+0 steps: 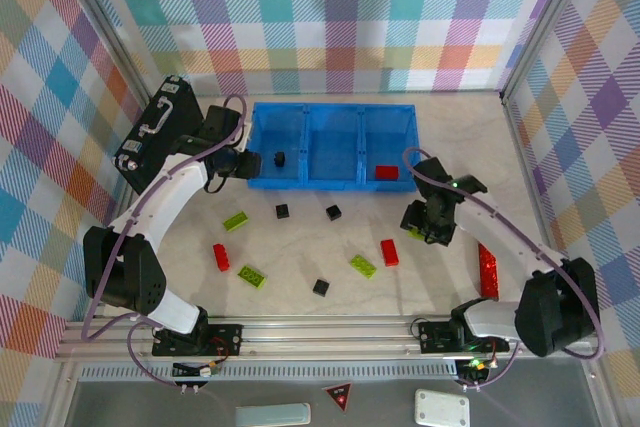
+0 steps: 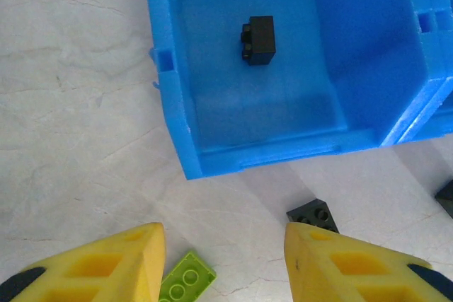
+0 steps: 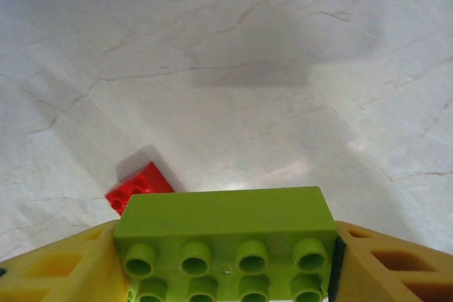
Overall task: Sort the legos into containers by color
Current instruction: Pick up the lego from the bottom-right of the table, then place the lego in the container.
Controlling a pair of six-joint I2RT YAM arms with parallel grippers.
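Currently in your right gripper: a lime-green brick, clamped between both fingers at a part-way opening; it hangs above the worktop toward the right edge, just in front of the right end of the blue tray.
Your left gripper: jaws parted, nothing between them; poised just off the tray's near left corner.
Tray: along the worktop's far edge; one black brick in the left compartment; one red brick in the right.
Risk, wrong bin: the red compartment lies nearest your load; release there and the colours mix; the middle compartment looks to be your target.
Risk, snag: the tray's near wall stands in your way; carry low and the brick may clip the rim, twist in the grip or shove the tray.
Risk, crowding: your left gripper sits close by the tray; reach too far left and the arms could meet.
Around: a loose red brick just below your load; loose lime, red and black bricks mid-worktop; black briefcase at the far left corner, out of your path.
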